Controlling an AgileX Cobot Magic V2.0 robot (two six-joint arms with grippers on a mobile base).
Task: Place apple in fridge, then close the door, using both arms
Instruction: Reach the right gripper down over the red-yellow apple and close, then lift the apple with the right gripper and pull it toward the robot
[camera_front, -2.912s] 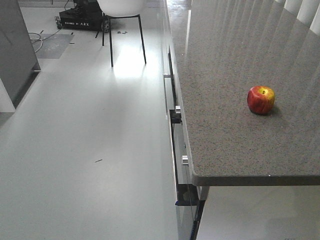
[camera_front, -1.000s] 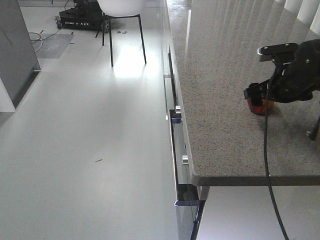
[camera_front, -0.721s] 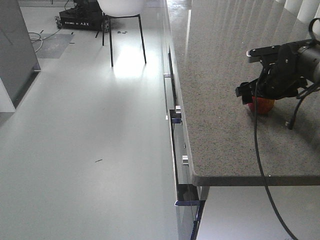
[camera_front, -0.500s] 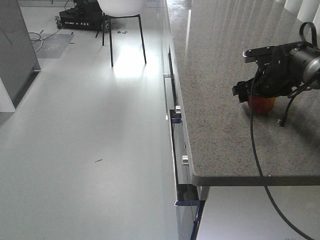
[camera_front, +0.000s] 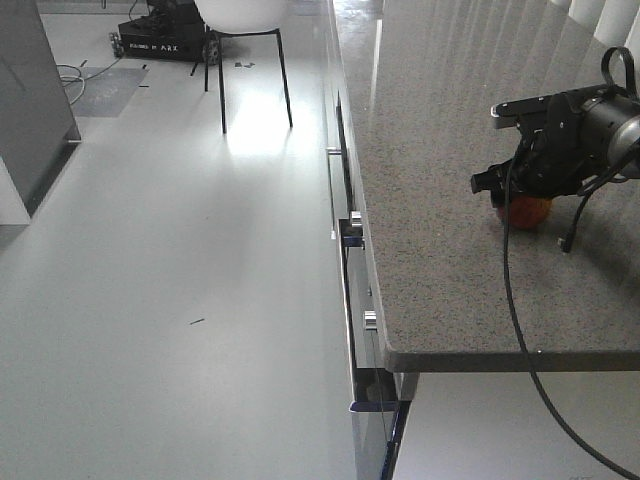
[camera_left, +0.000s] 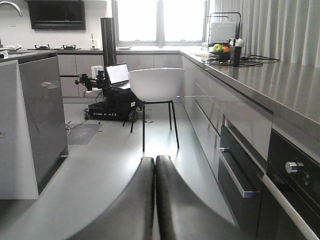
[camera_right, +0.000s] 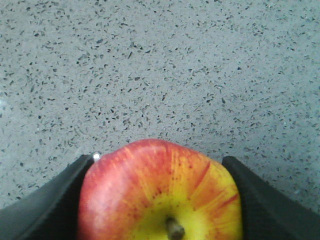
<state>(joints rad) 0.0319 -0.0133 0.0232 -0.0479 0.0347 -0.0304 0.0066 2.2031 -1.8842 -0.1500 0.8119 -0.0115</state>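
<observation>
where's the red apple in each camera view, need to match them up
Exterior front-facing: the small round red and yellow apple sits on the right-hand side, partly covered by the black robot arm.
Left wrist: not in it.
Right wrist: bottom centre, filling the gap of the right gripper.
Shared landmark: the grey speckled counter under the apple.

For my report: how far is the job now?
Done: apple reached and gripped. In hand: the right gripper holds the apple, seemingly on the counter. The left gripper is shut, empty. Left: lift it, put it in the fridge, close the door.
</observation>
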